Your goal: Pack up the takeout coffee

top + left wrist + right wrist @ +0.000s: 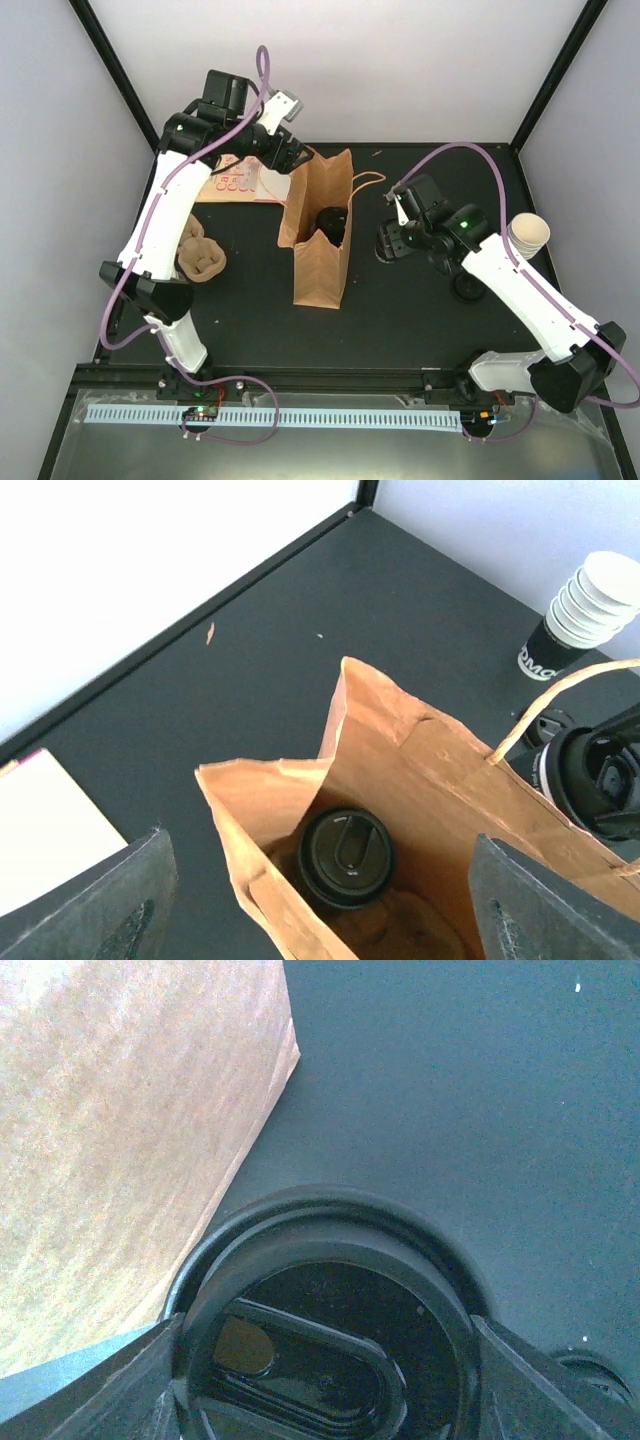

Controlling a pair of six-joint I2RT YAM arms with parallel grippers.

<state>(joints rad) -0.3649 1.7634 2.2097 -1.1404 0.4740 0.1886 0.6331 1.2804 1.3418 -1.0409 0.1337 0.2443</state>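
- The black table (pixel 420 300) carries everything, with both arms reaching in from its near edge.
- A brown paper bag (pixel 320 270) (pixel 440 780) stands upright near the middle of the table with its mouth open. One twine handle (pixel 370 180) hangs out to its right.
- The left gripper (pixel 288 156) hangs over the far end of the bag's mouth. Its fingers (pixel 110 900) are spread wide with nothing between them, and they do not touch the paper.
- The right gripper (pixel 388 240) (pixel 325 1360) is low over the table, just right of the bag. Its two fingers press against opposite sides of a black lid.
- A stack of brown pulp trays (pixel 200 255) sits left of the bag, beside the left arm.
- A stack of lidless cream cups (pixel 528 235) (pixel 597 598) stands at the right side of the table, behind the right arm.
- A pale sheet of paper (pixel 232 182) lies flat at the far left.
- The coffee cup (pixel 330 222) (pixel 346 854) stands upright inside the bag, black lid up, near its far end.
- A second coffee cup (pixel 330 1260) stands on the table outside the bag, gripped by the right gripper.
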